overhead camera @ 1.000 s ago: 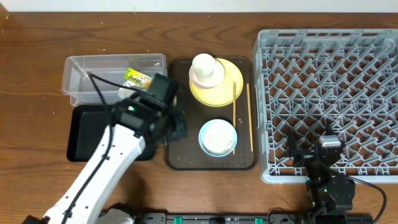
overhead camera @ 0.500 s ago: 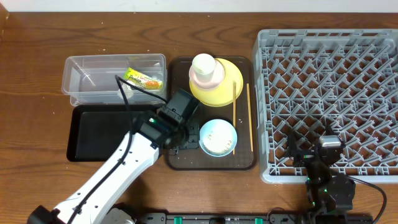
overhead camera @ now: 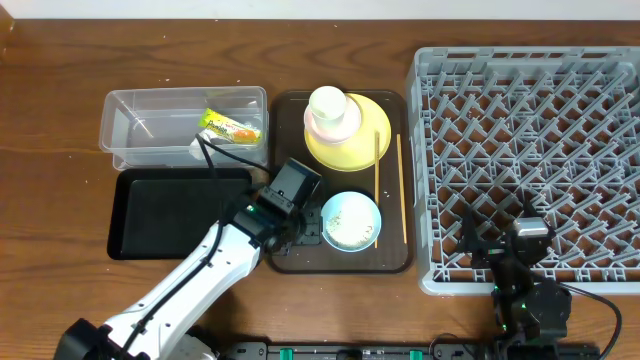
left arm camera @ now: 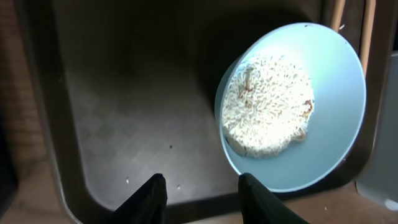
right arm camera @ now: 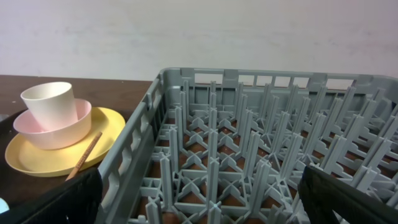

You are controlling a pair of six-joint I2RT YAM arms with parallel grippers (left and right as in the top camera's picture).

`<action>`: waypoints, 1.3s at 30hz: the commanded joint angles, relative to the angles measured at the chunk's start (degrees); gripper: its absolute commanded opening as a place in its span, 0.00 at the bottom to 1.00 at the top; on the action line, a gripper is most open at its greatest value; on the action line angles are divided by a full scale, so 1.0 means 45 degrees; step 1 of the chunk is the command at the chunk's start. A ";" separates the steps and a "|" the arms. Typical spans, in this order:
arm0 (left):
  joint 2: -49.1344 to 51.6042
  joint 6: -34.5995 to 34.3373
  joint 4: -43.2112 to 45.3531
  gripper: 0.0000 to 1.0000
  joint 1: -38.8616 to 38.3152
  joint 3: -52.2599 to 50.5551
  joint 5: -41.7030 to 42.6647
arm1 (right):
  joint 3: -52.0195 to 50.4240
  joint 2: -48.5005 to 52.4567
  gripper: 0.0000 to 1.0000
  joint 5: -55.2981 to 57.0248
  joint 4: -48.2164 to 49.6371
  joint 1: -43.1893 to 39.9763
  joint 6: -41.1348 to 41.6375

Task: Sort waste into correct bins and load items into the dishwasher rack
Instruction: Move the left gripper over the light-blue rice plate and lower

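In the left wrist view my left gripper (left arm camera: 202, 186) is open with nothing between its fingers, low over the brown serving tray (left arm camera: 137, 106). Its right finger is close to the rim of the light blue bowl (left arm camera: 329, 118), which holds white rice scraps (left arm camera: 267, 106). From overhead the left gripper (overhead camera: 300, 226) is just left of the blue bowl (overhead camera: 350, 221). The white cup (overhead camera: 328, 103) sits in the pink bowl (overhead camera: 333, 124) on the yellow plate (overhead camera: 358, 145). Two chopsticks (overhead camera: 401, 190) lie at the tray's right. My right gripper (right arm camera: 199, 199) is open over the grey rack (right arm camera: 249, 149).
The clear tub (overhead camera: 150, 118) at the back left holds the green-and-yellow wrapper (overhead camera: 228, 127) and a white tissue (overhead camera: 198, 150). The black tray (overhead camera: 160, 215) lies in front of it. The rack (overhead camera: 530, 150) fills the right side, and my right gripper (overhead camera: 520, 250) is at its front edge.
My left arm has swung right and forward along the brown tray, from its left edge to beside the blue bowl. Its jaws now stand apart. The right arm has not moved.
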 commanded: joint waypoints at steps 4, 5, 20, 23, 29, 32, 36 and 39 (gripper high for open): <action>0.0073 0.0107 0.0597 0.41 -0.0044 -0.0160 0.0034 | -0.0015 -0.0068 0.99 0.0083 -0.0049 0.0000 0.0170; 0.0073 0.0107 0.0670 0.41 -0.0044 -0.0160 0.0102 | -0.0015 -0.0068 0.99 0.0083 -0.0049 0.0000 0.0175; 0.0102 0.0107 0.1540 0.40 -0.0262 -0.0418 0.0131 | -0.0015 -0.0068 0.99 0.0083 -0.0049 0.0000 0.0175; 0.0291 0.0112 0.1880 0.40 -0.0612 -0.0495 0.0126 | -0.0015 -0.0068 0.99 0.0083 -0.0049 0.0000 0.0175; 0.1307 0.0117 0.2526 0.40 -0.1122 -0.0495 0.0117 | -0.0015 -0.0068 0.99 0.0078 -0.0049 0.0000 0.0175; 0.2045 0.0121 0.2662 0.40 -0.1117 -0.0495 -0.0214 | -0.0015 -0.0068 0.99 0.0078 -0.0049 0.0000 0.0175; 0.2346 0.0126 0.2671 0.40 -0.1107 -0.0491 -0.0865 | -0.0015 -0.0068 0.99 0.0083 -0.0049 0.0000 0.0175; 0.2152 0.0121 0.2715 0.40 -0.1112 -0.0423 -0.0874 | -0.0015 -0.0068 0.99 0.0083 -0.0049 0.0000 0.0175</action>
